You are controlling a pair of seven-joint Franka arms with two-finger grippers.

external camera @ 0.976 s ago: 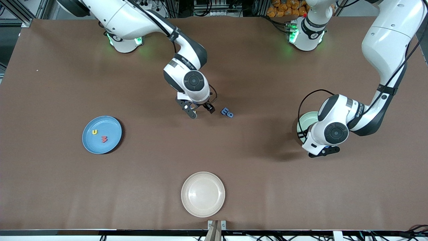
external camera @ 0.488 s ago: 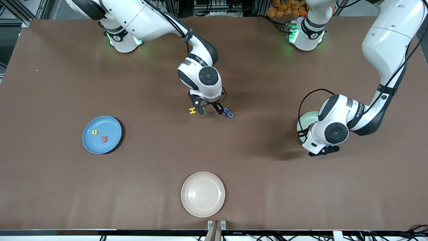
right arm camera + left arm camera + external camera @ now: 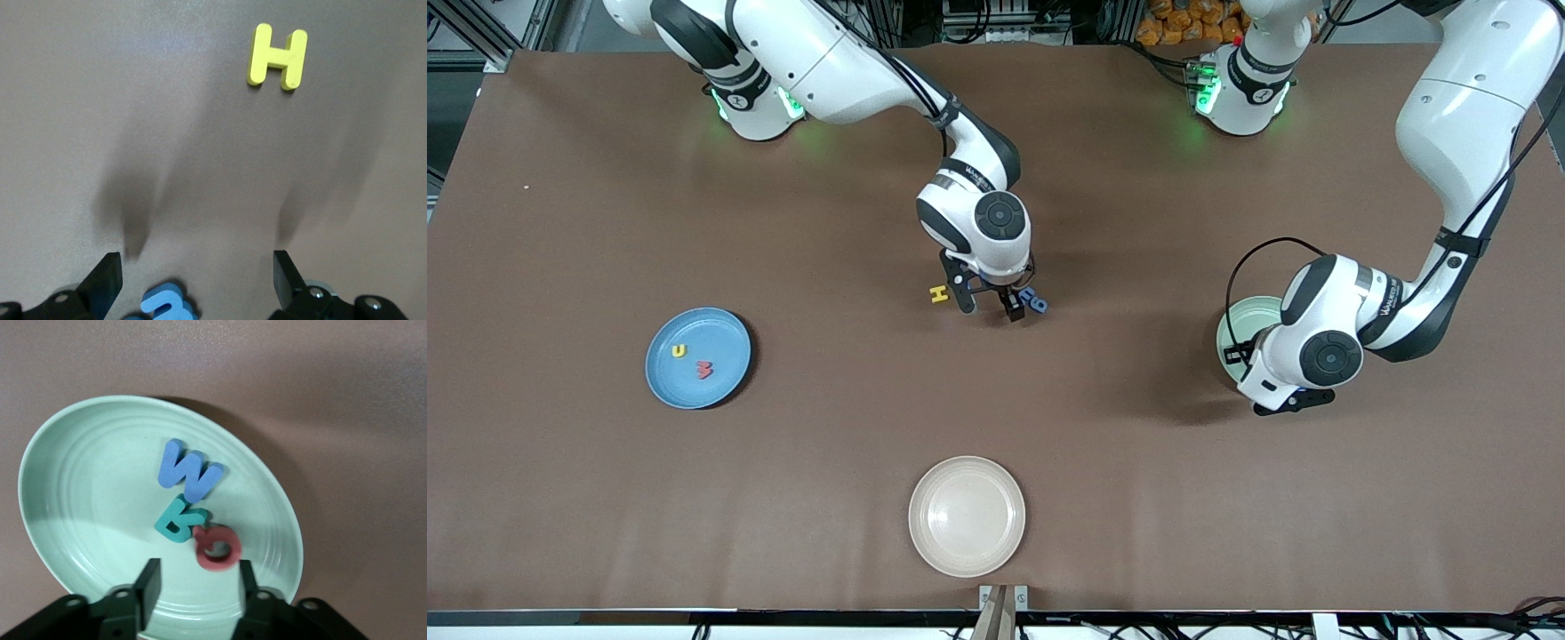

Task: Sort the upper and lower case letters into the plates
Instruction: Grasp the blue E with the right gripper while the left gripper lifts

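The right claw (image 3: 989, 308) has moved from beside the blue letters (image 3: 1034, 300) to over them, uncovering the yellow H (image 3: 938, 293); the left claw (image 3: 197, 587) has parted.

arms: glossy white shells, dark grey joints | cables: black loops | bases: green lights | fingers: black

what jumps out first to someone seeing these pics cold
The right gripper, fingers open, hangs low over mid-table between a yellow H and blue letters. The left gripper, open, hovers over the mint plate, where three letters lie clustered.
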